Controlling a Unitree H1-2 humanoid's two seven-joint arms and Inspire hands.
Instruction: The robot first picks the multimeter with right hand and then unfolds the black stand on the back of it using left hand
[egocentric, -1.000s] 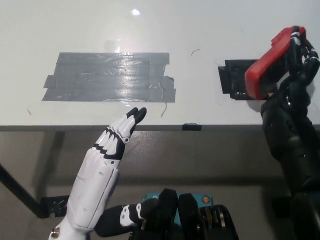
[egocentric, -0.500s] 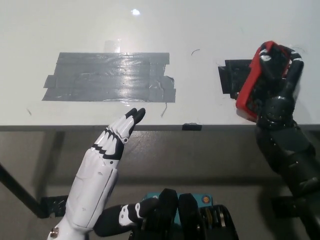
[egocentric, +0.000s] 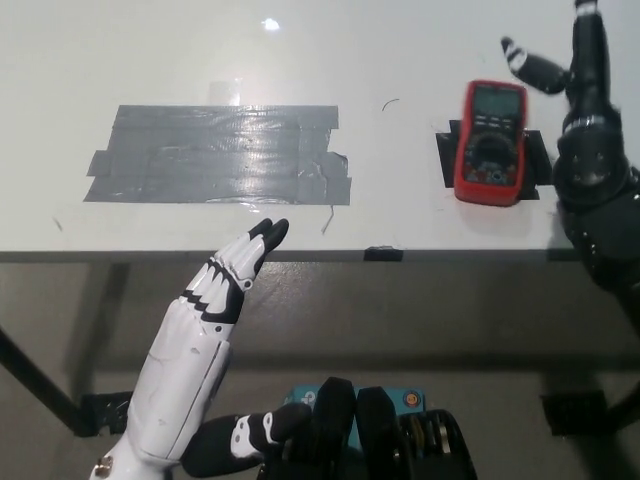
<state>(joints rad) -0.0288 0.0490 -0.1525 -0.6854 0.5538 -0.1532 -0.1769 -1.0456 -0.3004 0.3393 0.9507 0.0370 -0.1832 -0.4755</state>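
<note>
One big white table (egocentric: 420, 40) fills the top of the view. On it sits a wide patch of grey tape (egocentric: 220, 155), and off to the right a small black patch (egocentric: 447, 160). The meter (egocentric: 492, 142) lies flat on that black patch, face up, with its red case and dial showing. Nothing holds it.

Next in size is the right hand (egocentric: 585, 110), the black one, just beside the meter on its right. Its fingers (egocentric: 535, 70) are spread wide and point up and away. They touch nothing that I can see (one finger tip hangs above the meter's top corner, but apart from it). So the pick is over, and the meter has been set down again.

To do this step well, the right hand should draw away and leave the meter lying. A firm hold near the middle looks best, because the case seems smooth and could slip or tip. The back is underneath, and the stand is there. The stand is hidden now.

The left hand (egocentric: 205, 310), the white one, rests low at the left, in front of the table edge. Its fingers (egocentric: 262, 240) are straight, close side by side, and hold nothing.
</note>
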